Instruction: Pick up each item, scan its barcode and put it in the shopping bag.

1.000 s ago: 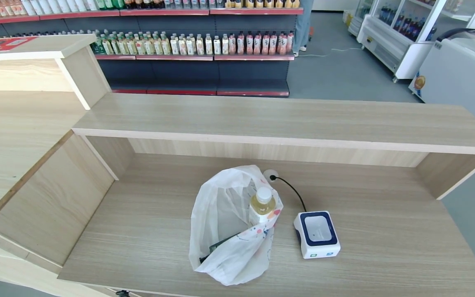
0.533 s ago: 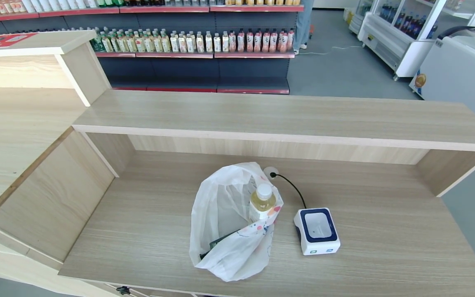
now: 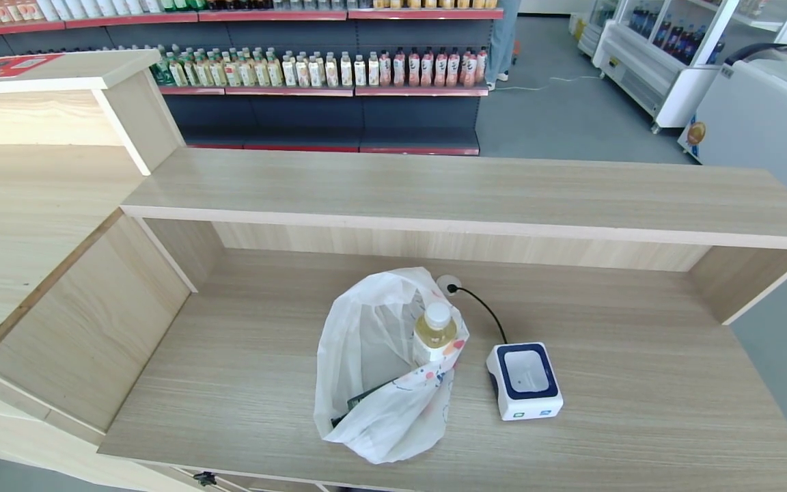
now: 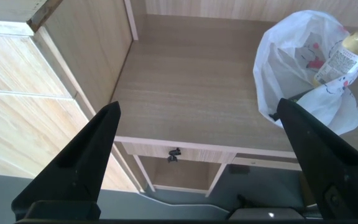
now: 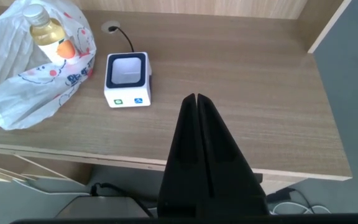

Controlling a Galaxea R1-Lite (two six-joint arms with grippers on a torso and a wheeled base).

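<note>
The white shopping bag [image 3: 383, 369] stands on the lower counter [image 3: 639, 383] with a yellow drink bottle [image 3: 434, 333] upright inside, cap poking out, and the scanner [image 3: 525, 380] just beside it on the robot's right. The left gripper [image 4: 197, 104] is spread wide and empty, hanging off the counter's near edge, the bag well apart from it. The right gripper [image 5: 196, 99] has its fingers pressed together on nothing, likewise well short of scanner and bag.

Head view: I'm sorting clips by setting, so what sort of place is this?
Probably a shop's checkout: red-edged shelves of drink bottles behind, a white-and-navy box-shaped barcode scanner on the light wooden counter, and a white plastic shopping bag beside it.
</note>
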